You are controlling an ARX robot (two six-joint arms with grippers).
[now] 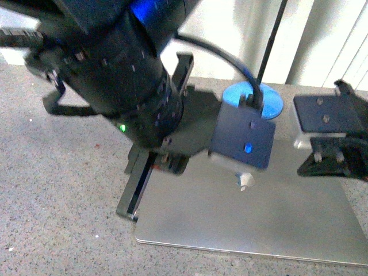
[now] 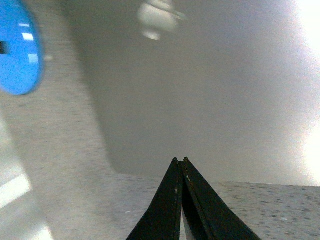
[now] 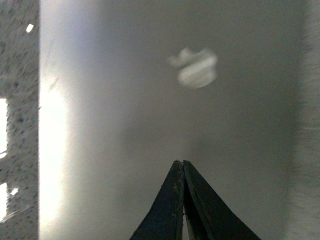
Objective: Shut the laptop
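- Laptop (image 1: 241,224): it lies flat on the speckled grey table (image 1: 57,201) with its silver lid down. It fills the near right part of the front view and is the biggest thing there.
- The pale apple logo (image 1: 244,180) shows on the lid, partly under the left arm's camera block (image 1: 241,138).
- Left arm (image 1: 115,75): a bulky black arm that reaches in from the far left over the left half of the lid.
- Left gripper (image 2: 180,161): its two black fingers are pressed together with no gap at the tips and nothing between them. The tips sit by the lid's edge, near a rounded corner where table shows. I cannot tell whether they touch.
- Right arm (image 1: 333,149): it hangs over the lid's far right part.
- Right gripper (image 3: 180,163): the fingers are likewise closed tip to tip and hold nothing. They are over bare lid, with the logo beyond them.
- Blue disc (image 1: 270,103): it lies on the table just past the laptop's far edge.
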